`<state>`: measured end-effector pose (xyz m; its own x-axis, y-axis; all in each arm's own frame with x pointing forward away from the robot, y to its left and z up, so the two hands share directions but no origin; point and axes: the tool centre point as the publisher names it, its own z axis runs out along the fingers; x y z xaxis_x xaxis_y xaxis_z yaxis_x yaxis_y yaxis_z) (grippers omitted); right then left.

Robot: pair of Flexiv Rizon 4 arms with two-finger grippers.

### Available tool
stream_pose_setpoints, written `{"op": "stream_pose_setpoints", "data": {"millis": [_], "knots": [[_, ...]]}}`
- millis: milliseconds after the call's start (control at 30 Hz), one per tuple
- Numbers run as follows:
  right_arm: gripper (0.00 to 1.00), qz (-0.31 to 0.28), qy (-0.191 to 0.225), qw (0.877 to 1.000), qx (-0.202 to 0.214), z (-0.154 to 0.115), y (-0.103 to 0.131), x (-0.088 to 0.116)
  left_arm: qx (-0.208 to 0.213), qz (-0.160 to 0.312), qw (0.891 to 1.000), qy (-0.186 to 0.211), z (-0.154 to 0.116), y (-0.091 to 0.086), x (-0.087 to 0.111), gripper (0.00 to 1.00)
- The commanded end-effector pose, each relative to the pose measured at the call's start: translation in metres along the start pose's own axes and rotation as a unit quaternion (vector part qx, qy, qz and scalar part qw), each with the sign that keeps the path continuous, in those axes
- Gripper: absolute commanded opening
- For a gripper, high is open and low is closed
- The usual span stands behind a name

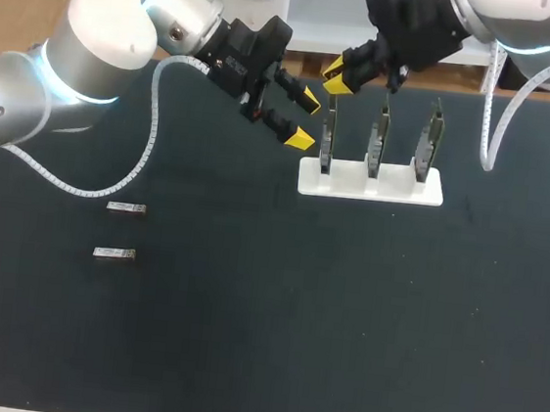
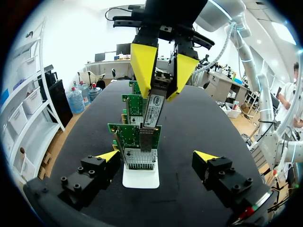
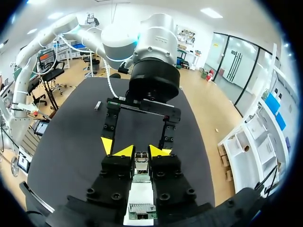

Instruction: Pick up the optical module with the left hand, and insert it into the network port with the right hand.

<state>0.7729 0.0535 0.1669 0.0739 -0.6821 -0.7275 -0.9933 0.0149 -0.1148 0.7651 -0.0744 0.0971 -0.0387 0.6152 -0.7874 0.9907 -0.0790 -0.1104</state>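
Observation:
My right gripper (image 1: 340,78) is shut on a silver optical module (image 2: 152,106), holding it above the leftmost of three green circuit boards (image 1: 327,138) on a white stand (image 1: 370,189). In the left wrist view the module's lower end meets the metal network port (image 2: 140,141) on the nearest board. In the right wrist view the module (image 3: 141,161) sits between my right gripper's (image 3: 142,151) yellow tips. My left gripper (image 1: 304,119) hangs open and empty just left of the stand. Its fingers (image 2: 109,155) stand wide on either side of the nearest board.
Two more silver modules lie on the dark mat at the left, one (image 1: 126,208) behind the other (image 1: 113,254). The other two boards (image 1: 378,138) stand upright to the right on the same stand.

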Motion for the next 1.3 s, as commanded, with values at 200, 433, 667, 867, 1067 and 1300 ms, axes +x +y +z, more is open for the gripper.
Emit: {"op": "stream_pose_setpoints", "data": {"millis": [200, 433, 667, 867, 1067, 1300], "knots": [[0.00, -0.002, -0.003, 1.000, 0.004, -0.0031, -0.0008, -0.0014, 0.002, 0.000, 1.000, 0.001, 0.0004, 0.0019, -0.0003, 1.00], [0.00, -0.002, -0.005, 1.000, 0.007, -0.0052, -0.0022, -0.0013, 0.002, 0.000, 1.000, 0.001, 0.0004, 0.0019, -0.0003, 1.00], [0.00, 0.000, -0.004, 1.000, 0.001, -0.0030, -0.0022, 0.0012, 0.002, 0.000, 1.000, 0.001, 0.0004, 0.0019, -0.0003, 1.00], [0.00, 0.002, -0.004, 1.000, -0.002, -0.0012, -0.0015, 0.0030, 0.002, 0.000, 1.000, 0.001, 0.0004, 0.0019, -0.0003, 1.00], [0.00, 0.003, -0.004, 1.000, -0.002, -0.0013, -0.0018, 0.0028, 0.002, 0.000, 1.000, 0.001, 0.0004, 0.0019, -0.0003, 1.00], [0.00, 0.003, -0.014, 1.000, 0.000, -0.0046, -0.0042, -0.0012, 0.002, 0.000, 1.000, 0.001, 0.0004, 0.0019, -0.0003, 1.00]]}}
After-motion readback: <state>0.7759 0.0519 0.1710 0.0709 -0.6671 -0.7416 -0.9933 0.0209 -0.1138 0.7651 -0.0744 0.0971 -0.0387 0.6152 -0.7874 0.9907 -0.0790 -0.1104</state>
